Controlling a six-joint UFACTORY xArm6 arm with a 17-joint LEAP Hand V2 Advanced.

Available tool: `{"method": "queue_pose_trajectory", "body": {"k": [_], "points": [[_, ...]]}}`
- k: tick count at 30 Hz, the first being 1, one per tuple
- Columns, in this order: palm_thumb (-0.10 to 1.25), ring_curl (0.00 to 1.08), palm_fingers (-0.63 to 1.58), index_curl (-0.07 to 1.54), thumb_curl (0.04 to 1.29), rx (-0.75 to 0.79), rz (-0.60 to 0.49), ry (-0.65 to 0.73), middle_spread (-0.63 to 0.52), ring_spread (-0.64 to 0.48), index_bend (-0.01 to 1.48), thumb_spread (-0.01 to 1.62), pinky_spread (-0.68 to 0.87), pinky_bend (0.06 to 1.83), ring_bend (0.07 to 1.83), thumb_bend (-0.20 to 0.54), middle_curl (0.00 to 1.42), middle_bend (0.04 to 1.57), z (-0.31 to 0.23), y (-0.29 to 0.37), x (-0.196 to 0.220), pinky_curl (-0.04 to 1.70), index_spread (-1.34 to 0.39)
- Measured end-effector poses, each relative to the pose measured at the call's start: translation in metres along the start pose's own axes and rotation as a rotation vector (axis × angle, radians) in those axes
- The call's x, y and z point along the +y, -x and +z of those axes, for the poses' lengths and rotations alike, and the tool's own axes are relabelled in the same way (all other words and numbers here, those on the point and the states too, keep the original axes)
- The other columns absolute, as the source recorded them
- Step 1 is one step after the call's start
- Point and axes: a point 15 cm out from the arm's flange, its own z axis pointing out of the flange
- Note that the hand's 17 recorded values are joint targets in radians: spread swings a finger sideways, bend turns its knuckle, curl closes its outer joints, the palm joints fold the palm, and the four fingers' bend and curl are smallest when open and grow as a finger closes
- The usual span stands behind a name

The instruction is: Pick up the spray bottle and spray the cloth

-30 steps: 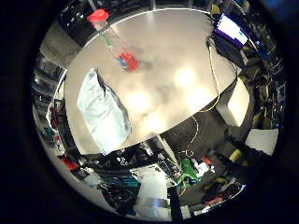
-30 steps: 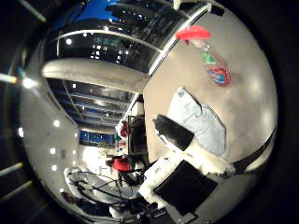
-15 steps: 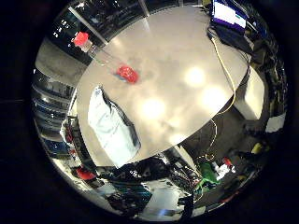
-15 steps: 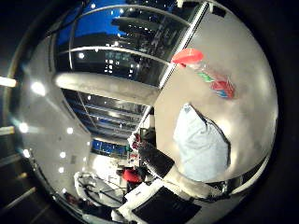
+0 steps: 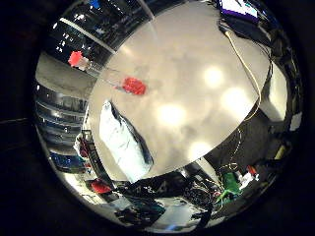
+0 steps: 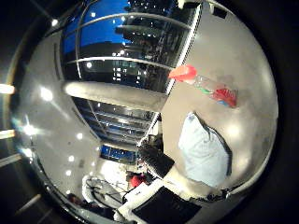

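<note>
- The spray bottle (image 6: 205, 86) stands on the table (image 5: 197, 64) near its edge — clear body, red trigger head on top, a red band or liquid low down at its base.
- The cloth (image 5: 125, 142) lies flat on the same table, near the bottle but apart from it, pale blue-white with a dark fold along one side.
- Both look small in the palm views, so the hand is well above the table and touches nothing.
- Part of the hand shows in the thumb side view; whether the fingers are straight or curled I cannot tell.
- Handling, as a judgement: the bottle is probably light plastic, smooth and a little slippery, and tall enough to tip if nudged from one side.
- Best hold is likely round the neck just under the red head — fingers wrapped on the body, one free for the trigger.
- The cloth is soft and limp; it should stay put.
</note>
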Motion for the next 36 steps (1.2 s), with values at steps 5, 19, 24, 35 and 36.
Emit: {"method": "queue_pose_trajectory", "body": {"k": [5,19,24,35,36], "points": [[0.44,0.25,0.17,0.26,0.29,-0.011,0.019,0.012,0.05,0.15,0.15,1.02,0.41,0.47,0.42,-0.026,0.36,0.29,0.005,-0.011,0.000,0.28,-0.22],[0.44,0.25,0.17,0.27,0.28,-0.084,0.056,0.053,0.04,0.13,0.15,1.04,0.40,0.45,0.42,-0.025,0.36,0.29,0.013,-0.040,0.000,0.28,-0.22],[0.44,0.25,0.17,0.27,0.28,-0.116,0.087,0.041,0.04,0.13,0.15,1.04,0.40,0.44,0.42,-0.025,0.36,0.30,0.008,-0.063,-0.005,0.28,-0.23],[0.47,0.25,0.19,0.27,0.28,-0.209,0.138,0.034,0.03,0.12,0.16,1.05,0.40,0.42,0.41,-0.021,0.36,0.29,0.011,-0.100,0.005,0.27,-0.23],[0.48,0.25,0.19,0.27,0.28,-0.217,0.145,0.035,0.03,0.12,0.16,1.05,0.40,0.41,0.42,-0.022,0.36,0.29,0.013,-0.105,0.008,0.27,-0.23]]}}
